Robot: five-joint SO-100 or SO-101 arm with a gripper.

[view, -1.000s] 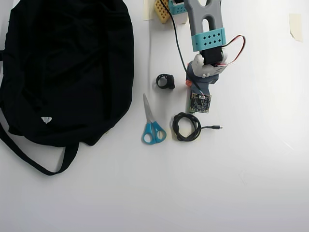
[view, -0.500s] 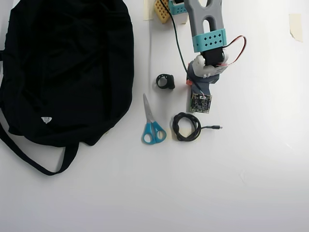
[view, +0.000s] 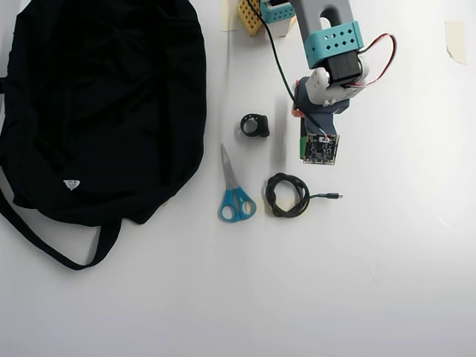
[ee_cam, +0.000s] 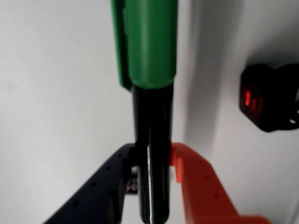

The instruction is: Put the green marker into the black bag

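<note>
In the wrist view the green marker (ee_cam: 150,56) stands lengthwise up the middle, its bright green cap at the top and its dark barrel running down between my fingers. My gripper (ee_cam: 150,161) is shut on the barrel, with the black finger (ee_cam: 105,186) on the left and the orange finger (ee_cam: 203,186) on the right. White table shows behind the marker. In the overhead view the arm (view: 331,78) hangs right of centre and hides most of the marker. The black bag (view: 97,104) lies spread out far to the left, with a white tag (view: 71,184).
Blue-handled scissors (view: 234,192) and a coiled black cable (view: 288,195) lie below the arm. A small black object (view: 255,125) sits left of it, showing a red light in the wrist view (ee_cam: 268,102). Tape pieces (view: 455,41) mark the table's top right.
In the overhead view the arm's wrist has shifted to the right and slightly up the frame, away from the small black object. Bag, scissors and cable have not moved.
</note>
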